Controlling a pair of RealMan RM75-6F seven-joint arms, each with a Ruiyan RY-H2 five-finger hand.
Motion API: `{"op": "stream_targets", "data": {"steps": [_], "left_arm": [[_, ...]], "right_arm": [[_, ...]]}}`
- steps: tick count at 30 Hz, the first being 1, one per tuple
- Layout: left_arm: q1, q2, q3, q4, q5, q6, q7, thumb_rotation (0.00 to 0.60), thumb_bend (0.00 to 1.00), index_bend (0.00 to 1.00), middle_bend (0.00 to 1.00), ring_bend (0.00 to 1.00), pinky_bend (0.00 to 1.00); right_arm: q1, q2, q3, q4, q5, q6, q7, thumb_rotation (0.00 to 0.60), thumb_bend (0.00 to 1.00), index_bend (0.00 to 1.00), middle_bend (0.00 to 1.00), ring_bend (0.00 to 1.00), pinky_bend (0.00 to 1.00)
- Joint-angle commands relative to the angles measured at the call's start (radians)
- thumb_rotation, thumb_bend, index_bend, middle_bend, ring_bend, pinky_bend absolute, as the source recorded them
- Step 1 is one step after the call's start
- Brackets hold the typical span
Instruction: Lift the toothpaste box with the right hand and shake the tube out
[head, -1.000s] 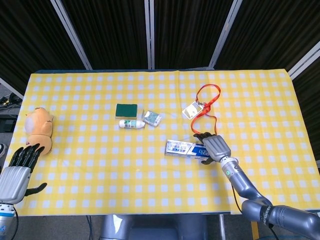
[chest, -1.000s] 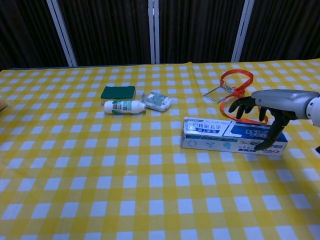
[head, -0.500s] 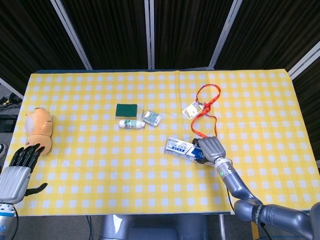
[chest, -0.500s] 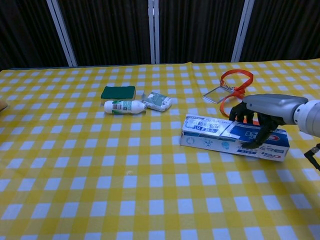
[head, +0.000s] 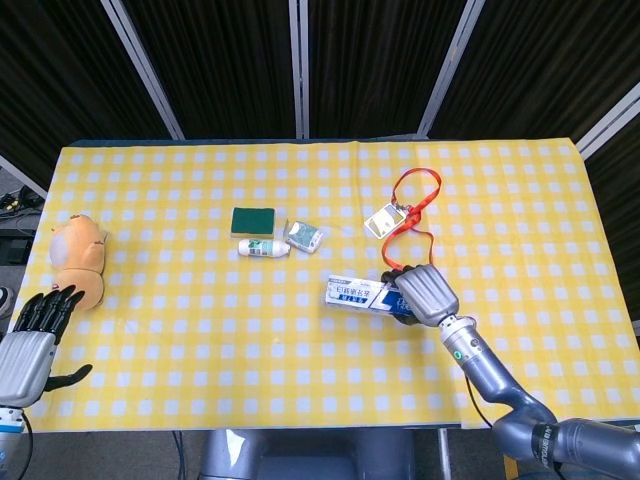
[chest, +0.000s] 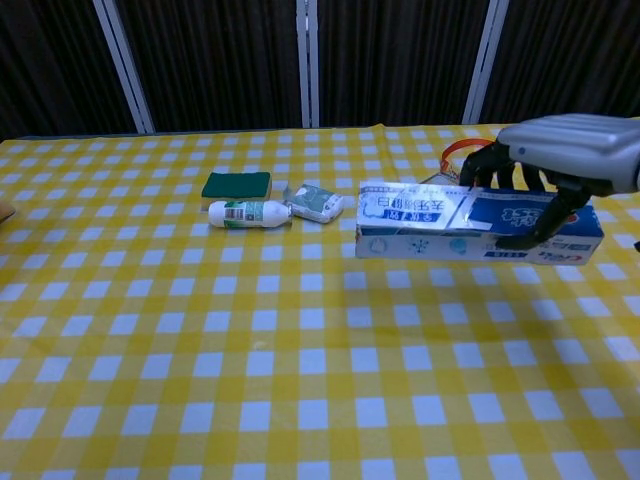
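The left hand (head: 35, 335) sits beyond the near left corner of the table (head: 200, 380), fingers apart and holding nothing; it takes no part in the present step; just beyond it, at the left edge, lies a plush toy (head: 80, 258). Toward the near right of the table, the right hand (chest: 565, 160) grasps the toothpaste box (chest: 470, 220) from above at its right-hand end, fingers wrapped over the far side and thumb on the near face; in the chest view the box appears raised clear of the cloth and roughly level, long axis running left to right, with its left end free. Assessment of progress: the grasp is made and the lift appears begun or complete; no tube is visible outside the box, and whether either end flap is open cannot be determined from these views; the remaining work is judged to be tilting an open end downward and shaking until the tube slides out. Further back, near the table centre, lie a small white bottle (head: 262, 247), a green sponge (head: 252, 220) just beyond it, and a small foil-wrapped packet (head: 304, 236) beside both; toward the far right lies a badge (head: 384, 222) on an orange lanyard (head: 415, 192), close behind the raised box.
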Motion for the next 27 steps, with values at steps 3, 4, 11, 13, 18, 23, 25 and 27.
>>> {"op": "stream_targets", "data": {"steps": [3,4,11,13,18,23,25,27], "left_arm": [[0.004,0.013,0.005,-0.006,0.015,0.011,-0.025,0.600,0.00,0.00,0.00,0.00,0.00],[0.005,0.015,0.005,-0.007,0.018,0.014,-0.030,0.600,0.00,0.00,0.00,0.00,0.00],[0.008,0.034,0.010,-0.012,0.025,0.019,-0.068,0.600,0.00,0.00,0.00,0.00,0.00],[0.008,0.038,0.011,-0.013,0.025,0.018,-0.075,0.600,0.00,0.00,0.00,0.00,0.00],[0.007,0.040,0.013,-0.014,0.025,0.015,-0.079,0.600,0.00,0.00,0.00,0.00,0.00],[0.005,0.040,0.012,-0.015,0.018,0.008,-0.075,0.600,0.00,0.00,0.00,0.00,0.00],[0.004,0.039,0.012,-0.015,0.015,0.006,-0.074,0.600,0.00,0.00,0.00,0.00,0.00],[0.003,0.038,0.012,-0.015,0.015,0.003,-0.071,0.600,0.00,0.00,0.00,0.00,0.00]], "right_arm": [[-0.011,0.174,0.008,-0.123,-0.193,0.127,-0.122,0.600,0.44,0.47,0.51,0.47,0.60],[-0.011,0.188,0.009,-0.130,-0.213,0.137,-0.145,0.600,0.44,0.47,0.51,0.47,0.60],[-0.002,0.292,0.012,-0.148,-0.352,0.178,-0.375,0.600,0.44,0.48,0.51,0.47,0.60],[0.000,0.318,0.017,-0.148,-0.405,0.197,-0.453,0.600,0.44,0.48,0.51,0.47,0.60],[0.012,0.361,0.032,-0.122,-0.545,0.234,-0.605,0.600,0.44,0.49,0.51,0.47,0.54],[0.021,0.378,0.048,-0.095,-0.610,0.254,-0.654,0.600,0.44,0.49,0.48,0.43,0.34],[0.024,0.387,0.054,-0.079,-0.628,0.256,-0.662,0.600,0.44,0.49,0.48,0.42,0.32],[0.027,0.395,0.059,-0.067,-0.635,0.254,-0.669,0.600,0.44,0.49,0.48,0.42,0.32]]}}
